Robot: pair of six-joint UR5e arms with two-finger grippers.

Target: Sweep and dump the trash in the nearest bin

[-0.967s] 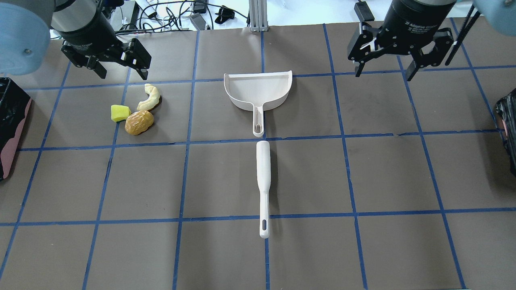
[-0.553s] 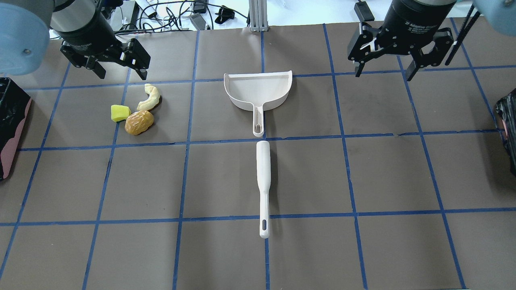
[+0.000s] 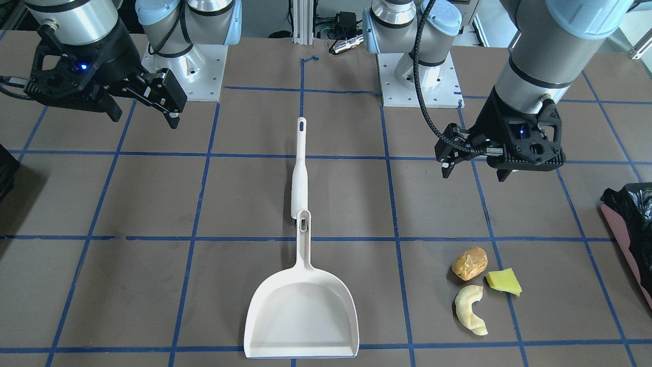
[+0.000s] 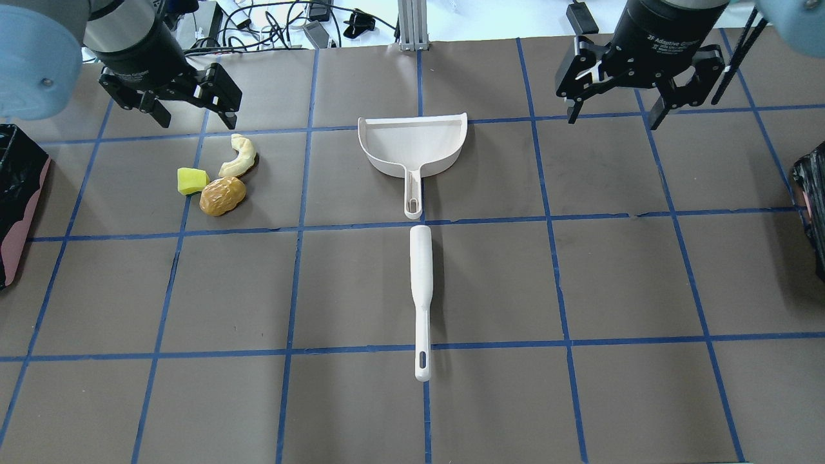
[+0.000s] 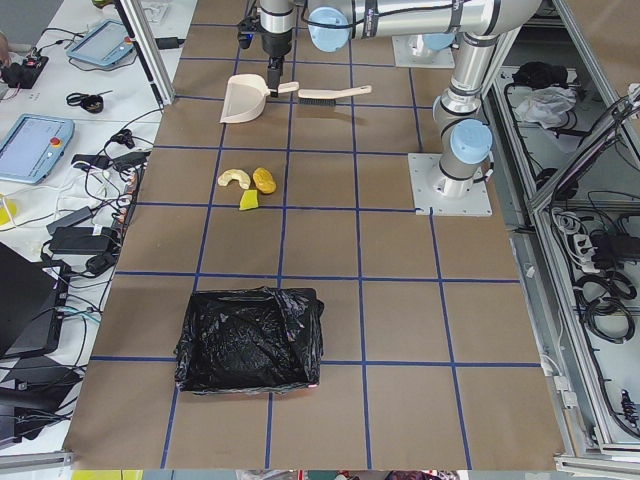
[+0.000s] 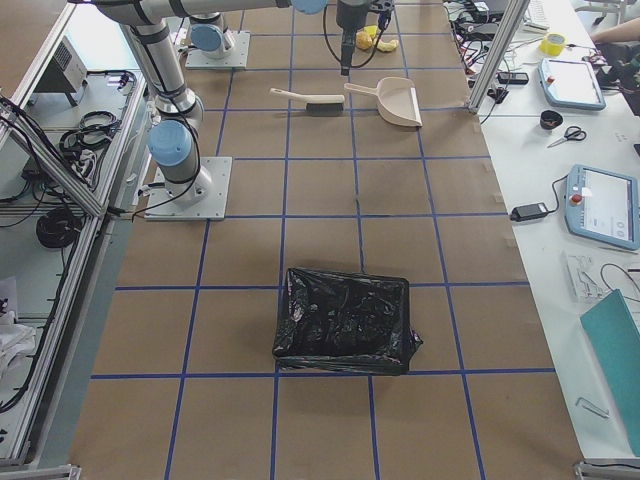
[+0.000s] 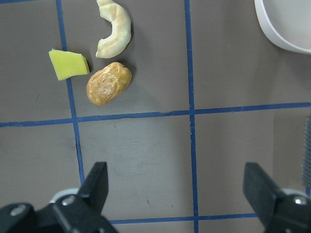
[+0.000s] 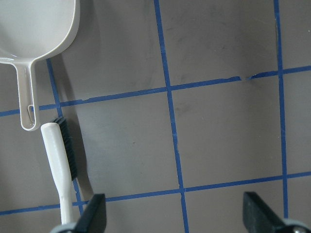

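Three scraps lie together on the table's left half: a golden-brown chunk [image 4: 222,196], a cream crescent [image 4: 239,156] and a yellow wedge [image 4: 192,181]. They also show in the left wrist view: the chunk [image 7: 108,83], the crescent [image 7: 114,30] and the wedge [image 7: 69,64]. My left gripper [image 4: 195,120] hangs open and empty above the table, just beyond the scraps. The pinkish bin [image 4: 26,219] with a black bag stands at the left edge. My right gripper [image 4: 613,121] is open and empty over the far right.
A white dustpan [image 4: 413,147] lies mid-table with its handle toward me. A white brush [image 4: 421,283] lies in line just in front of that handle. A second bag-lined bin [image 4: 813,212] stands at the right edge. Cables lie past the far edge.
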